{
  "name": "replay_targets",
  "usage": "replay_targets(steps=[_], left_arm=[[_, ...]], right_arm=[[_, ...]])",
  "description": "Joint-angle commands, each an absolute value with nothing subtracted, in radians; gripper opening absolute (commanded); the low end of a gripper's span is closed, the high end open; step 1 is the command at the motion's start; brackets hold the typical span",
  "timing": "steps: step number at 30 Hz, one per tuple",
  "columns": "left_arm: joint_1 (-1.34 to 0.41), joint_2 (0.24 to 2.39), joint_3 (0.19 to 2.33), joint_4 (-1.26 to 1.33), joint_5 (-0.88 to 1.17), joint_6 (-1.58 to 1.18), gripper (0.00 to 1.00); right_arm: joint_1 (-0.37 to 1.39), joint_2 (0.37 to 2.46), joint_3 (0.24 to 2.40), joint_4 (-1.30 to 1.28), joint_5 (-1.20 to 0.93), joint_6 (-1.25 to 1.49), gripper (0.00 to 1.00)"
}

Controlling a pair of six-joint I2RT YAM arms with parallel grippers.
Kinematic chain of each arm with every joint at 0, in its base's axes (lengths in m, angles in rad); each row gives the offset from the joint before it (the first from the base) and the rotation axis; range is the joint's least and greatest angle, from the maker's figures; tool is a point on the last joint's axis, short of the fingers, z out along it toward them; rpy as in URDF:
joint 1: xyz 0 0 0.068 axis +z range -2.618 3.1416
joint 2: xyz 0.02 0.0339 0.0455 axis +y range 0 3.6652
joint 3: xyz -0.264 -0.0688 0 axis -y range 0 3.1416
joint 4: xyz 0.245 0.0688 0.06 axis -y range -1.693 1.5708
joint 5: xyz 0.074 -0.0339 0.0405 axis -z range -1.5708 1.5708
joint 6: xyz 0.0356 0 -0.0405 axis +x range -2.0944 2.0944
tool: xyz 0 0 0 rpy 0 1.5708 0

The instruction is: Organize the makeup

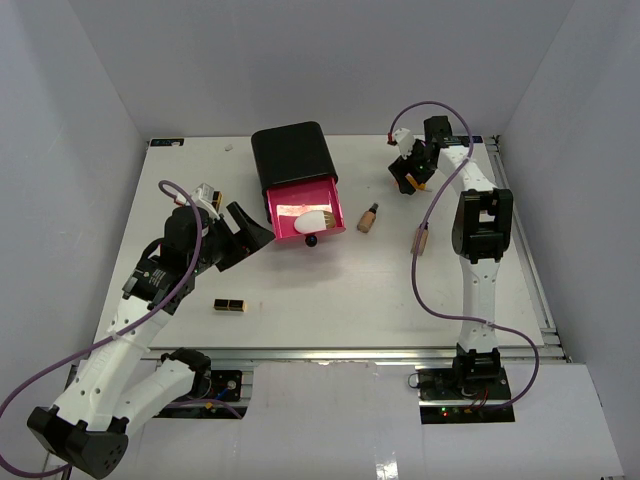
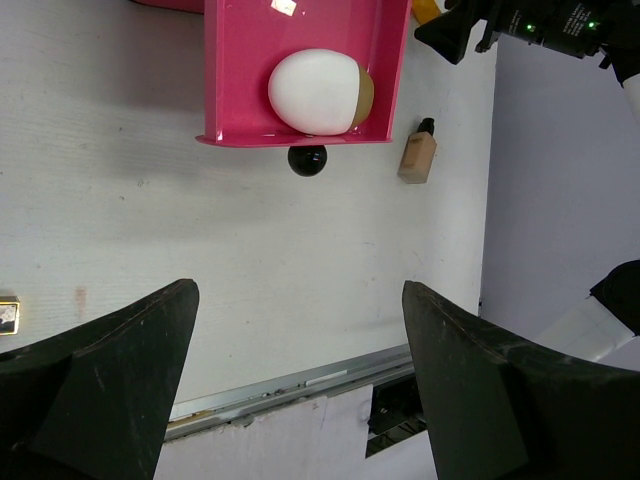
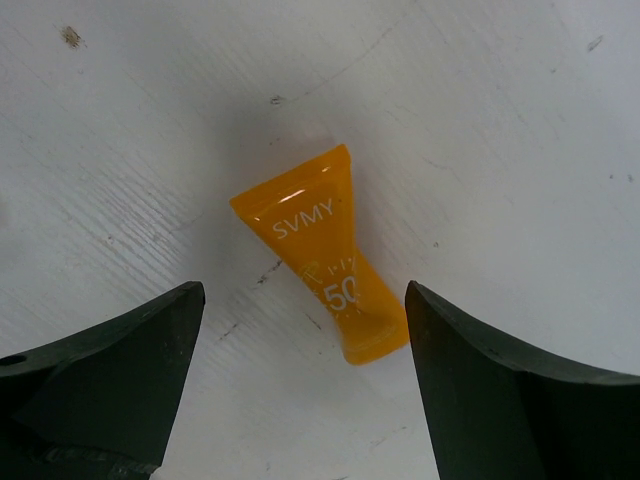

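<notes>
Orange plastic shows in the middle of my right wrist view. The orange tube (image 3: 322,262) lies flat on the white bench (image 1: 340,300) with its long axis running diagonally. Its wide crimped end points to the upper left of that view and its narrow end to the lower right. The right gripper (image 3: 300,290) hangs over it with jaws spread wide, one finger to each side, neither touching the tube. From above I place this near the far edge of the bench, to the right of the black box (image 1: 292,152). In that view the gripper hides most of the tube.

The box's pink drawer (image 1: 283,222) stands pulled out toward the near edge. The white-brown egg (image 1: 315,221) lies on its side inside, at the front wall, with its long axis across the drawer, white end left and brown end right. Just right of the drawer a tan bottle (image 1: 368,220) lies on the bench, its long axis running roughly near to far and its dark cap toward the far edge. A black-and-gold lipstick case (image 1: 229,305) lies toward the near-left corner, its long axis parallel to the near edge.

My left gripper (image 1: 250,228) is spread wide and holds nothing, hovering left of the drawer front. Bare bench runs from the drawer front to the near edge, to the right of the lipstick case.
</notes>
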State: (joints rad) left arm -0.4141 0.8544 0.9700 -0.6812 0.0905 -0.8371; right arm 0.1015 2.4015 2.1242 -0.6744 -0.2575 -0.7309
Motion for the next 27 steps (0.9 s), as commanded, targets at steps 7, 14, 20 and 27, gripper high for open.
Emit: replay_targets(steps=[7,14,20,27], left_arm=[[-0.408,0.822,0.953,-0.691,0.097,-0.868,0.94],[-0.409,0.830,0.955,-0.687,0.106,-0.874,0.94],[-0.408,0.839,0.953,-0.673,0.117,-0.873,0.94],[-0.408,0.843,0.948,-0.653,0.127,-0.868,0.94]], right_arm=[[0.135,2.461,2.199,-0.693,-0.185,-0.719,0.77],[0.138,2.457,2.167,-0.721,-0.199,-0.724,0.52],[0.138,2.417,2.108,-0.727,-0.216,-0.746,0.39],[0.135,2.341,2.043,-0.733,-0.229,-0.775,0.22]])
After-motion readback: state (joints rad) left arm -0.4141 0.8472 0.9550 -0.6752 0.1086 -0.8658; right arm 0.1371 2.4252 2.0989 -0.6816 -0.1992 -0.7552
